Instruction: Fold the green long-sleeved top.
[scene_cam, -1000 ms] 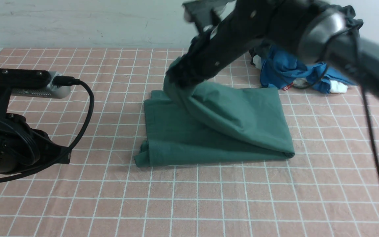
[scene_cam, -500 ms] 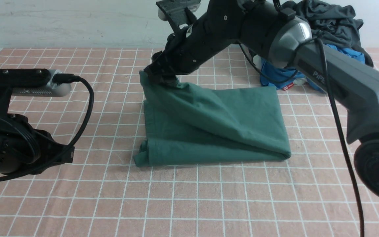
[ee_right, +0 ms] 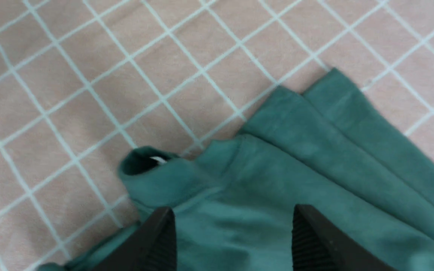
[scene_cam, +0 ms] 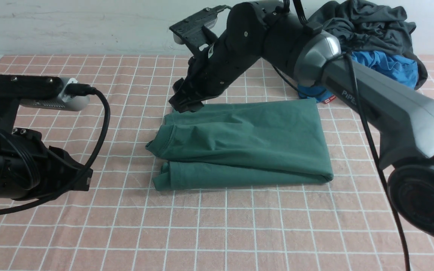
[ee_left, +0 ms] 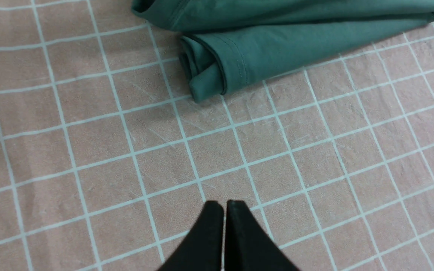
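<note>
Reaching in from the left edge, the left arm holds its gripper (ee_left: pixel 225 205) over the tiled-pattern table (scene_cam: pixel 209 229), its fingertips pressed together with nothing between them, well apart from the garment. To its right, near the middle of the table, lies the green long-sleeved top (scene_cam: pixel 254 135), folded into a low, wide bundle. Its left end is uneven: one layer juts out in a blunt point, and below it a smaller rolled end pokes out beside the lower layer. The top layer is wrinkled toward the left and smoother toward the right, where the bundle ends in a fairly straight, slanting edge. Above the left part of the top hangs the right gripper (ee_right: pixel 234 210), its fingers spread apart and pinching nothing; its arm slants in from the right side. Behind that arm, at the far right of the table, a bright blue garment (scene_cam: pixel 394 67) sits heaped beneath a dark charcoal-grey garment (scene_cam: pixel 371 28), near the pale wall (scene_cam: pixel 89 26).
</note>
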Robot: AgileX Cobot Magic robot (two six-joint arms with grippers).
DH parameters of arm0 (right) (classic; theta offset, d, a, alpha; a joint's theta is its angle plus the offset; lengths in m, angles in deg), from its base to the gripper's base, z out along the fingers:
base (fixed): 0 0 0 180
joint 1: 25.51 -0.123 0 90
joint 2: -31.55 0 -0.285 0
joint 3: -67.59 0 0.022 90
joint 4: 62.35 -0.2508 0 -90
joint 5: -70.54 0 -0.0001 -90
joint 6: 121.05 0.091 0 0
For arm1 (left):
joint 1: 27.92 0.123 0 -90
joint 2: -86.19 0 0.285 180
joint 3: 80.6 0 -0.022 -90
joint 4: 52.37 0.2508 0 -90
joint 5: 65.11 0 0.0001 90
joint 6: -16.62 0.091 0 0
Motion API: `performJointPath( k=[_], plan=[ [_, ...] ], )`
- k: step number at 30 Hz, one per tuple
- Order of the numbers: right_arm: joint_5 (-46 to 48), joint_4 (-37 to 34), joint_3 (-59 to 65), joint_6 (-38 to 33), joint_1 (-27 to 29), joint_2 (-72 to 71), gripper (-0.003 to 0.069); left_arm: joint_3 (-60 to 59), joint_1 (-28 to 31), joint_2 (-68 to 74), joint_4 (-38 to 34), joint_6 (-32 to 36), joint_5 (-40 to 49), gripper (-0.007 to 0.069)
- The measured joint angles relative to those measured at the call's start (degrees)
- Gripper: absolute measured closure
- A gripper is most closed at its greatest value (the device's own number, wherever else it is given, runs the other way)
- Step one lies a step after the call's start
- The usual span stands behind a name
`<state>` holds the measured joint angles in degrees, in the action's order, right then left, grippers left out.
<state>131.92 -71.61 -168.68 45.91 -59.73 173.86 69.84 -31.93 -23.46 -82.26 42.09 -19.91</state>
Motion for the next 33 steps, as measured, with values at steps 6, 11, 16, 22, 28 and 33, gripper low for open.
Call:
performJointPath(
  k=[6, 11, 16, 22, 28, 33],
  plan=[
    [0.26, -1.73, 0.0, 8.44, -0.46, 4.57, 0.0519, -0.18, 0.0, -2.21, -4.9, 6.63, 0.0, 0.0627],
    [-9.61, -5.87, 0.05, 5.59, -4.4, 9.75, 0.0659, -0.18, 0.0, -4.91, -14.22, 18.62, 1.35, 0.0627],
    [-7.7, -5.12, -0.01, -0.88, -6.29, 7.63, 0.0671, -0.32, 0.0, -10.27, -17.87, 27.56, 4.26, 0.0627],
    [1.28, -2.97, 0.68, -2.49, -3.4, -5.66, 0.0672, -4.21, 0.0, -17.79, -14.71, 28.44, -0.6, 0.0627],
    [7.01, 1.29, 13.66, -1.74, 3.29, -29.39, 0.0672, -14.45, 0.0, -25.45, -6.65, 28.47, -19.03, 0.0627],
    [3.37, 12.75, 36.47, 4.46, 7.0, -47.1, 0.0672, -22.5, 0.0, -26.01, -5.17, 28.47, -28.35, 0.0627]
  ],
)
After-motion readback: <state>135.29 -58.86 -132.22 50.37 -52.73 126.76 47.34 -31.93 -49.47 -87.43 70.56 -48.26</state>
